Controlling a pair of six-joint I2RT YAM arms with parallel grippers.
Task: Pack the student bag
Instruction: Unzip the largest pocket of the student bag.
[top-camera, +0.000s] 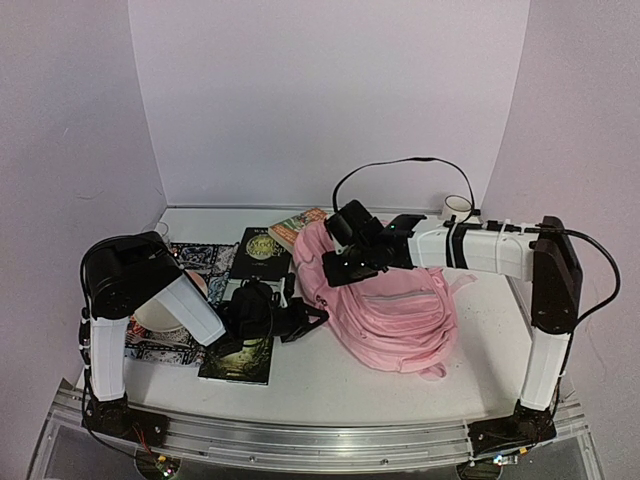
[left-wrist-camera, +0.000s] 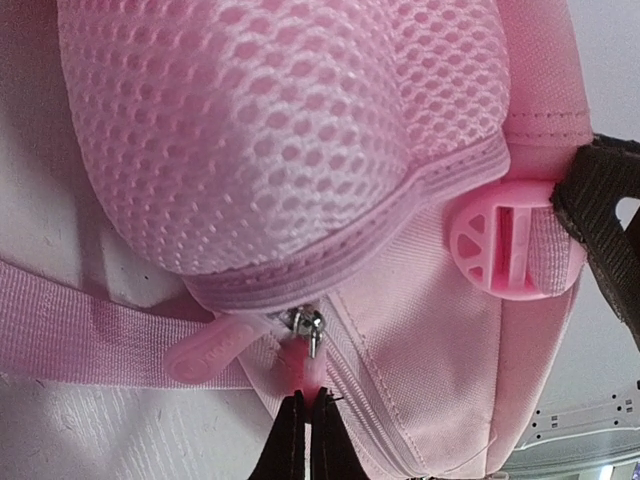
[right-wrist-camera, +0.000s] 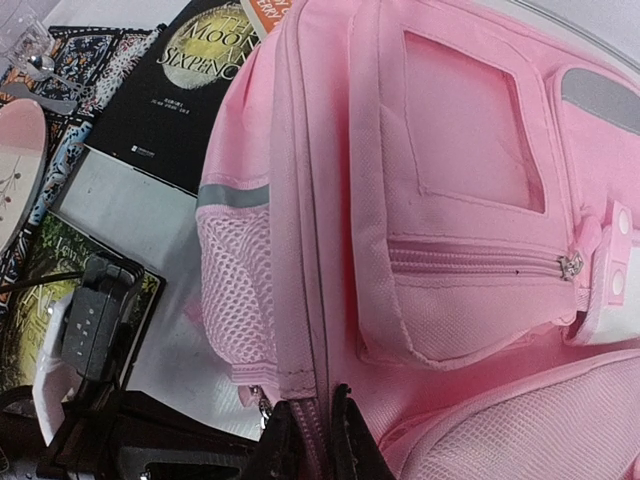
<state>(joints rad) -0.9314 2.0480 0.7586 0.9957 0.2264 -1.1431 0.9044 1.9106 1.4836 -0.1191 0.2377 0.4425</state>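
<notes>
Left wrist: pincer (left-wrist-camera: 308, 400) nips zip-pull (left-wrist-camera: 308, 372) (bag (left-wrist-camera: 300, 150) edge).

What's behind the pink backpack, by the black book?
A book with an orange-and-green cover pokes out; the backpack hides its near part, and its title is unreadable.

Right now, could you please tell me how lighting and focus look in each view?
Top external: even light with a lilac cast, a faint shadow beneath the large soft pink fabric backpack. Left wrist: the pink mesh pocket is sharp, the small metal zip slider glints, the background is washed out. Right wrist: sharp, no glare.
</notes>
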